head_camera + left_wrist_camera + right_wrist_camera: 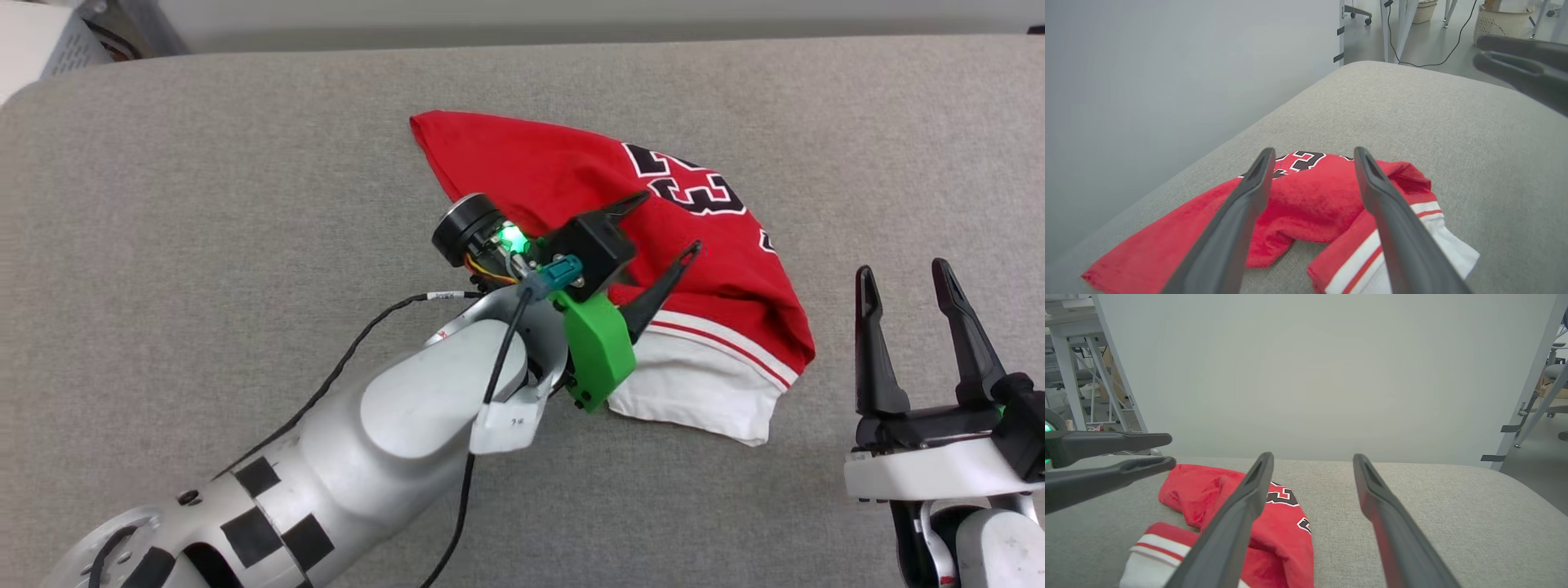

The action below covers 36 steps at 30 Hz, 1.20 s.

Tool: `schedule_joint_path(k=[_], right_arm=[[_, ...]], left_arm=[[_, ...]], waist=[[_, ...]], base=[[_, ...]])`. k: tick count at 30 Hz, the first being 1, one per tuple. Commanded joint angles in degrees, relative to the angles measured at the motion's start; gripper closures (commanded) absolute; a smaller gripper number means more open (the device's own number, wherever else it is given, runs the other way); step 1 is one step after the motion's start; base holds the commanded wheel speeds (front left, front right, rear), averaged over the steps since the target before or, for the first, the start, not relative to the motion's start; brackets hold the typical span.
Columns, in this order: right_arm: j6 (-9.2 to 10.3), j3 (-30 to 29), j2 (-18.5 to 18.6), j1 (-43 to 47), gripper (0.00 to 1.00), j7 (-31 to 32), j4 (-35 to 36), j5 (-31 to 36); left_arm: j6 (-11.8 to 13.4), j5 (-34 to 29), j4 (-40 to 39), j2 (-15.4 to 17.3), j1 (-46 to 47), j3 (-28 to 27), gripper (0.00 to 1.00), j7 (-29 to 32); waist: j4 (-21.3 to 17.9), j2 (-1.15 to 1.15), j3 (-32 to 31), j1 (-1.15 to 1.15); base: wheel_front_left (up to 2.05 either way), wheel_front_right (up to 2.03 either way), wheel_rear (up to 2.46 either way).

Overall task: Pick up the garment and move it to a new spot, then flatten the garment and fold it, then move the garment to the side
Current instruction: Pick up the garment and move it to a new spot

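In the head view the left hand point(671, 220) and its wrist covered the middle of the garment point(539, 163), so the cloth under them could not be seen. The black print was folded over. The number showed only in part, and a sliver of another character at the right fold was too little to read. The arm behind the right hand point(900, 269) was cut off at the bottom corner. In the left wrist view the garment's near edge ran off the bottom, and the right hand was blurred and cut by the right edge. In the right wrist view the white sleeve point(1147, 567) was cut off below, and the left hand's body ran off the left edge.
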<state>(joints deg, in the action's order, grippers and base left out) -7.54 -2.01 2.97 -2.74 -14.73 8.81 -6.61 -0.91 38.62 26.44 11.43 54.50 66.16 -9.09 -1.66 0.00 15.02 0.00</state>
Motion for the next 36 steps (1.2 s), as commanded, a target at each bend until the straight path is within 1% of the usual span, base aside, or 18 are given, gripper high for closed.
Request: schedule_joint_path(k=[1,3,7,8,10,14,17,19,22,26,30,36], right_arm=[[0.05,-0.04,-0.09,0.86,0.00,-0.27,-0.02,0.49],[0.05,-0.01,-0.09,1.31,0.00,-0.27,0.03,0.69],[0.05,-0.23,-0.09,2.20,0.00,-0.27,-0.01,1.01],[0.05,-0.27,-0.09,2.45,0.00,-0.27,-0.04,1.08],[0.05,-0.60,-0.09,2.87,0.00,-0.27,-0.09,1.14],[0.05,-0.46,-0.09,3.56,0.00,-0.27,-0.36,1.21],[0.05,-0.35,-0.09,3.89,0.00,-0.27,-0.55,1.11],[0.05,-0.28,-0.09,4.08,0.00,-0.27,-0.66,0.93],[0.05,0.07,-0.09,4.43,0.00,-0.27,-0.99,0.63],[0.05,0.02,-0.09,4.83,0.00,-0.27,-1.52,-0.10],[0.05,-0.36,-0.09,5.48,0.00,-0.27,-1.89,-0.79],[0.05,-0.59,-0.09,7.26,0.00,-0.27,-2.63,-1.63]], left_arm=[[1.58,-0.04,-0.66,0.96,-1.79,-0.81,0.00,-1.61],[3.74,0.02,-1.87,2.17,-3.59,-2.27,0.00,-3.38],[9.33,-1.32,-4.41,5.17,-7.67,-6.51,0.00,-5.57],[11.04,-1.90,-5.33,5.97,-9.05,-8.16,0.00,-5.77],[13.39,-3.75,-8.58,6.98,-11.68,-11.96,0.00,-5.85],[16.86,-8.25,-14.37,9.06,-18.93,-20.25,0.00,-5.88],[18.78,-10.94,-17.78,9.71,-24.38,-27.18,0.00,-5.89],[19.44,-12.79,-19.73,9.88,-28.22,-31.76,0.00,-5.89],[19.40,-15.41,-22.56,9.52,-33.92,-38.68,0.00,-5.90],[17.22,-18.65,-25.17,8.11,-41.27,-45.73,0.00,-5.90],[14.03,-20.86,-25.78,5.56,-46.90,-50.21,0.00,-5.90],[9.30,-24.08,-25.29,1.38,-51.88,-53.93,0.00,-5.90]], waist=[[2.69,0.00,-2.96,0.00],[3.44,0.00,-3.84,0.00],[4.87,0.00,-5.37,0.00],[5.26,0.00,-5.75,0.00],[6.06,0.00,-6.34,0.00],[6.96,0.00,-7.25,0.00],[7.19,0.00,-7.86,0.00],[7.25,0.00,-8.28,0.00],[6.96,0.00,-8.96,0.00],[5.84,0.00,-9.94,0.00],[4.54,0.00,-10.68,0.00],[3.08,0.00,-11.93,0.00]], base=[[0.00,0.00,0.00],[0.00,0.00,0.00],[0.00,0.00,0.00],[0.00,0.00,0.00],[0.00,0.00,0.00],[0.00,0.00,0.00],[0.00,0.00,0.00],[0.00,0.00,0.00],[0.00,0.00,0.00],[0.00,0.00,0.00],[0.00,0.00,0.00],[0.00,0.00,0.00]])
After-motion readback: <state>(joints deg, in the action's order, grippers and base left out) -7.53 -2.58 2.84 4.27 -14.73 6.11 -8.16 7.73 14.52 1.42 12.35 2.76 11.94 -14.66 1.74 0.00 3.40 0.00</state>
